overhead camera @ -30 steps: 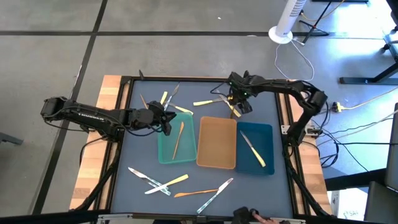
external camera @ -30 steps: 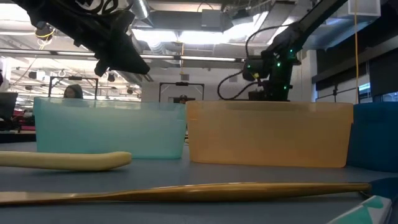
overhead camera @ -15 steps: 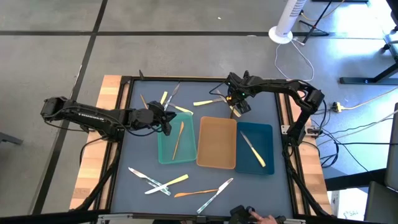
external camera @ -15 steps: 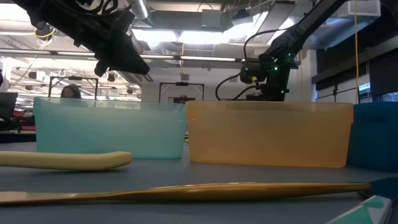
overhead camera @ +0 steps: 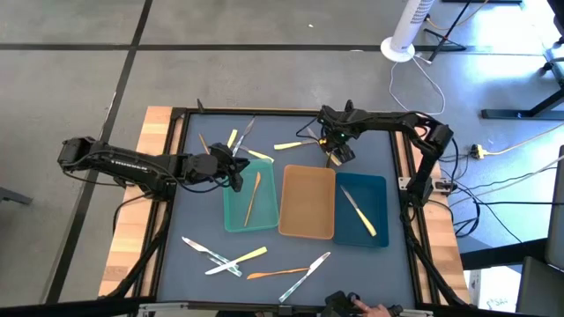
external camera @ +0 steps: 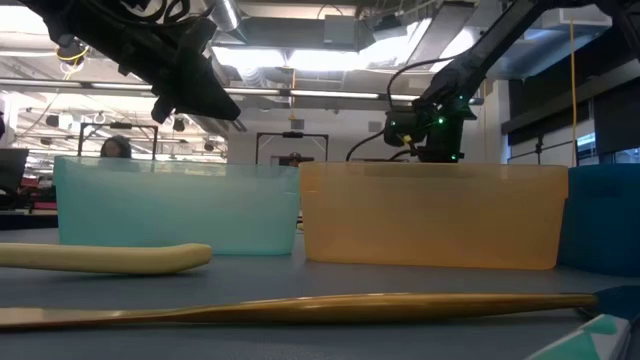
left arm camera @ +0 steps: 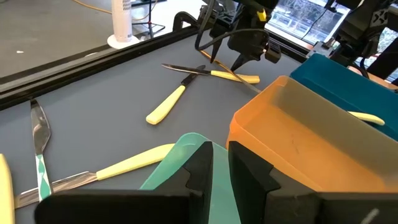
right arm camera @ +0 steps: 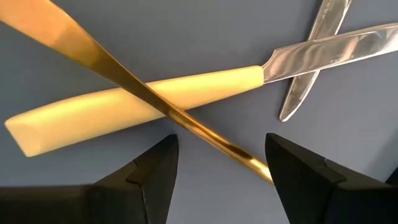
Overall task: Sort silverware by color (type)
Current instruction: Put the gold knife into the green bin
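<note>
Mid-pick at upper centre of the high view: right gripper (right arm camera: 217,165) spread wide and straddling the slim gold utensil (right arm camera: 186,124) that lies crossed over a yellow-handled, silver-bladed knife (right arm camera: 143,106), nothing pinched yet; probably calls for a short drop and a close on the gold stem alone, then a carry to the teal rectangular tray (overhead camera: 236,216). Left gripper (overhead camera: 236,172) nearly pressed together, apparently empty, hovering at that tray's upper-left corner. Tight room: tan rectangular tray (overhead camera: 307,202) rim just below, another knife close by, its silver blade crossing the yellow-handled one's.
</note>
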`<state>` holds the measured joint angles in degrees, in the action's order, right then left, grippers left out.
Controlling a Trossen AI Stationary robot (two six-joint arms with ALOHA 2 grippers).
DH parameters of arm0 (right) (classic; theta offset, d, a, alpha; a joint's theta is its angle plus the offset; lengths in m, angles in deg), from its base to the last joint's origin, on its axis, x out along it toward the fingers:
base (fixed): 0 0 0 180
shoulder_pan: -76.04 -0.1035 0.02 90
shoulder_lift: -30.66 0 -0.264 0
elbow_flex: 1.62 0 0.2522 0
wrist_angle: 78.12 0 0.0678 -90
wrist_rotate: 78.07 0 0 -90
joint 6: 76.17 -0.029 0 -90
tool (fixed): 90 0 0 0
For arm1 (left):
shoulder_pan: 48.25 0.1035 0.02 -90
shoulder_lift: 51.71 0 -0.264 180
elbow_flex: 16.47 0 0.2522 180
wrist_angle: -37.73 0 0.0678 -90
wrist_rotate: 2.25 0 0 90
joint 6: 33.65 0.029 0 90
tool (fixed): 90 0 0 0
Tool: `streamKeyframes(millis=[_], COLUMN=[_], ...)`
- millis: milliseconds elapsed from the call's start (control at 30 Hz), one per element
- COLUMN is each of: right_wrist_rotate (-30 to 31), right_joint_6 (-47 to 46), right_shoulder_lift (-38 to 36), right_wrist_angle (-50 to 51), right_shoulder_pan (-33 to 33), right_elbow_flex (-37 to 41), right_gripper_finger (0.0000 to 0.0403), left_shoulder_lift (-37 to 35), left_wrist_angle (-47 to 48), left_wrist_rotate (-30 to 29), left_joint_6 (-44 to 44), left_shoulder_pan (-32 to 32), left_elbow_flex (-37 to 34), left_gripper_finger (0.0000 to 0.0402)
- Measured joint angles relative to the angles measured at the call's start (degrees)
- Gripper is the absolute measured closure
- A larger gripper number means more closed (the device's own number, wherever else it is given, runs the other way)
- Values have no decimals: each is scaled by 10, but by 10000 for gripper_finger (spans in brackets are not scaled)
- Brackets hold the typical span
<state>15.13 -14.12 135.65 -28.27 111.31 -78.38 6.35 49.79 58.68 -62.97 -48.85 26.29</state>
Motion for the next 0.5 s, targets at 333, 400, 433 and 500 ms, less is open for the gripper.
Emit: streamKeyframes(millis=[333, 400, 433, 500], right_wrist_rotate=[-6, -8, -8, -8], right_joint_6=[1, 1, 1, 1], right_shoulder_lift=[1, 1, 1, 1], right_wrist_angle=[0, 1, 2, 3], right_shoulder_pan=[0, 0, 0, 0], right_elbow_flex=[0, 0, 0, 0], right_gripper_finger=[173, 183, 191, 209], left_shoulder_lift=[0, 0, 0, 0], left_wrist_angle=[0, 0, 0, 0], left_wrist_rotate=[-3, -3, -3, -3], left_joint_6=[0, 0, 0, 0], left_shoulder_pan=[0, 0, 0, 0], left_elbow_flex=[0, 0, 0, 0], left_gripper_finger=[356, 356, 356, 356])
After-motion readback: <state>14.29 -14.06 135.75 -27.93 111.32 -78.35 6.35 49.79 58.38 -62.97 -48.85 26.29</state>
